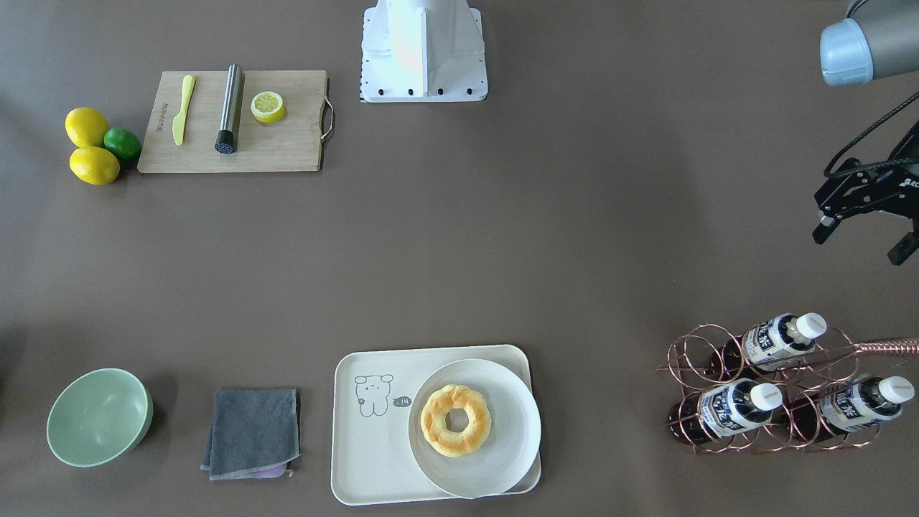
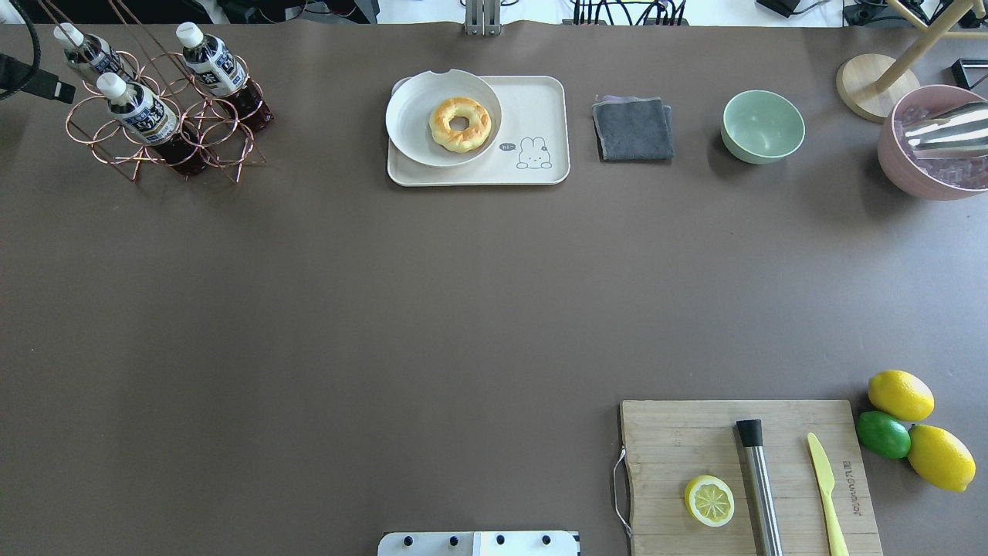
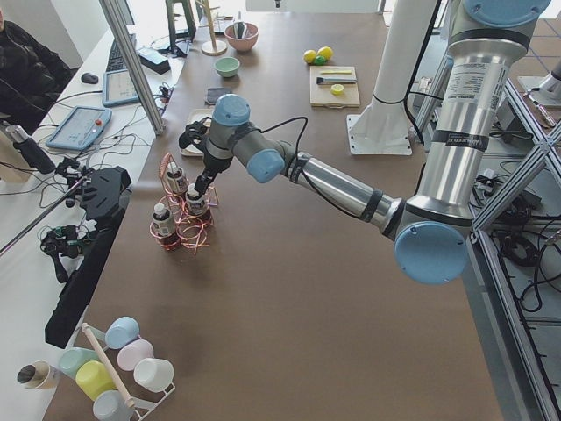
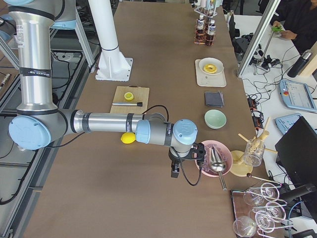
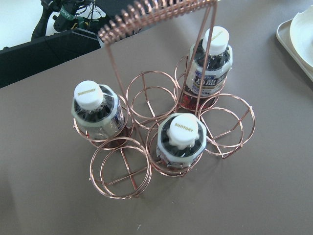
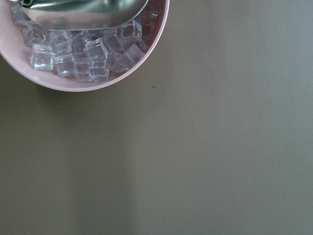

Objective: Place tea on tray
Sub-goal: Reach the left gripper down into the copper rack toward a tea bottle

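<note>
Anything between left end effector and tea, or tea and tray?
The handle of the copper rack rises among the tea bottles, near the left end effector. Nothing stands between rack and tray, but the plate with the donut covers the tray's rack-side half.

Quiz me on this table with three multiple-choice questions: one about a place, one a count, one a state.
1. The doughnut lies on: A) the wooden board; B) the round plate; C) the green bowl.
2. How many tea bottles are in the wire rack: A) two; B) three; C) five.
3. The bottles' caps are: A) all on; B) all off; C) one missing.
Answers: 1 B, it sits on the plate, which rests on the tray. 2 B, the left wrist view shows three. 3 A, every bottle shows a white cap.
</note>
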Tool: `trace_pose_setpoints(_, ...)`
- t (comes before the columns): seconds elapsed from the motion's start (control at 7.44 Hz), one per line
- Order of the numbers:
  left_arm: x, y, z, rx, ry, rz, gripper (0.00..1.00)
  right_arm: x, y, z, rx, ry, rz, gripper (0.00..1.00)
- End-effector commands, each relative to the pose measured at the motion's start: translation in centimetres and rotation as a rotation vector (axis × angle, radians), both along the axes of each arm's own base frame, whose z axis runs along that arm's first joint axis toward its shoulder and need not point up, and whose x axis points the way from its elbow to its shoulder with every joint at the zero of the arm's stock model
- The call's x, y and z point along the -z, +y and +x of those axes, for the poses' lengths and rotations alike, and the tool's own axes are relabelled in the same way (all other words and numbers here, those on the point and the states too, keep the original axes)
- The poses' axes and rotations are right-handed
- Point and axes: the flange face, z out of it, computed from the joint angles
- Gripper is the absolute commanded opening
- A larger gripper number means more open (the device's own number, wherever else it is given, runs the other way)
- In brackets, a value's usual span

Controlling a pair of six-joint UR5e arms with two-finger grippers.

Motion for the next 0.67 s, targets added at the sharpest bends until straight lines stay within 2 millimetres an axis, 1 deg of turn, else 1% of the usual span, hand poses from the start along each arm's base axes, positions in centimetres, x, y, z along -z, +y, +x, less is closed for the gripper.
trace_pose_setpoints(0.0,1.3,-2.1,4.9,0.098,-0.01,-0.052,0.97,-0.5,0.1,0.1,-0.003,0.003,-0.012,1.0)
trace_pose_setpoints(0.13,1.1,-3.0,6.3,0.123,-0.048,-0.04,0.97,-0.5,0.1,0.2,-0.008,0.003,-0.015,1.0)
trace_pose_setpoints(0.27,-0.1,-3.5,6.8,0.13,-0.068,-0.057,0.97,-0.4,0.0,0.2,-0.009,0.003,-0.013,1.0)
trace_pose_setpoints(0.4,-0.5,-3.7,7.0,0.13,-0.073,-0.067,0.97,-0.4,0.0,0.2,-0.01,0.002,-0.014,1.0)
trace_pose_setpoints(0.54,-1.0,-4.7,7.3,0.131,-0.074,-0.07,0.97,-0.3,-0.1,0.2,-0.011,0.0,-0.012,1.0)
